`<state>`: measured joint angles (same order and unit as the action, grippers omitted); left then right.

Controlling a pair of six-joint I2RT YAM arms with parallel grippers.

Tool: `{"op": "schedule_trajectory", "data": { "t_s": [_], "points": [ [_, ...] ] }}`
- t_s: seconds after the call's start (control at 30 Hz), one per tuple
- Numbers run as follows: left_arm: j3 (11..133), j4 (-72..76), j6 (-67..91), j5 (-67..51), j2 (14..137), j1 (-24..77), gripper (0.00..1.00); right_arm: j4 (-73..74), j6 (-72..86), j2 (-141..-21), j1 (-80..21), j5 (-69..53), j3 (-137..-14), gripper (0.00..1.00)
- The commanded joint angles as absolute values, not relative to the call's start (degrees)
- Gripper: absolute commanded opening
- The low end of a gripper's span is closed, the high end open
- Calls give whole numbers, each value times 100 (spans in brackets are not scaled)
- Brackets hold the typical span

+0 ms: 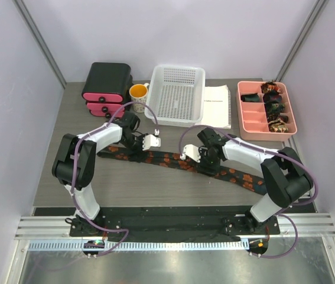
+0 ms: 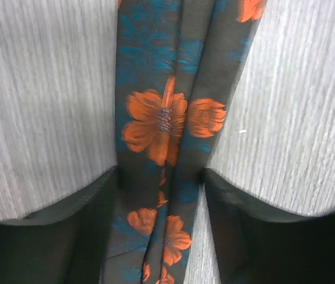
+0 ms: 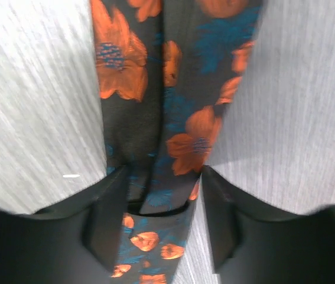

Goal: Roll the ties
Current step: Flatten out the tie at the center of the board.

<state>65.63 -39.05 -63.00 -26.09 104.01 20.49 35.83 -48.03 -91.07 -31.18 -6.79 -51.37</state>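
Observation:
One dark tie with orange and teal flowers lies flat as a long strip across the middle of the table, from left to lower right. My left gripper is down over its left part; in the left wrist view the gripper is open, with its fingers on either side of the folded tie. My right gripper is down over the tie's right part; in the right wrist view the gripper is open and straddles the tie. Several coiled ties sit in a pink tray.
The pink divided tray stands at the back right. A white basket, a yellow mug, stacked black-and-pink boxes and a paper sheet line the back of the table.

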Motion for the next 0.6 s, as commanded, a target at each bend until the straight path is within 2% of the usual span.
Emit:
{"op": "schedule_trajectory", "data": {
  "t_s": [0.0, 0.13, 0.2, 0.23, 0.27, 0.3, 0.33, 0.4, 0.57],
  "points": [
    [6215, -4017, -6346, -2716, 10038, 2030, 52, 2909, -5247, -9176, -3094, -79, -4764, 46],
    [5863, -3788, -6223, -2742, 9800, 2048, 39, 3049, -5309, -8895, -3094, -132, -4746, 24],
    [5819, -3718, -6144, -2742, 9730, 2065, 31, 3111, -5344, -8816, -3094, -141, -4746, 20],
    [5784, -3700, -6100, -2733, 9721, 2074, 35, 3111, -5370, -8781, -3094, -132, -4737, 22],
    [5783, -3683, -5986, -2699, 9703, 2083, 45, 3137, -5388, -8780, -3094, -97, -4755, 27],
    [5783, -3657, -5924, -2637, 9660, 2127, 58, 3225, -5388, -8789, -3094, -97, -4807, 41],
    [5783, -3613, -5837, -2619, 9624, 2127, 75, 3260, -5414, -8798, -3094, -97, -4834, 45],
    [5775, -3534, -5644, -2471, 9519, 2118, 79, 3409, -5414, -8815, -3102, -114, -4930, 52],
    [5932, -3918, -5668, -2338, 9255, 1732, 77, 3823, -5116, -8745, -3085, -430, -5325, 57]
  ]
}}
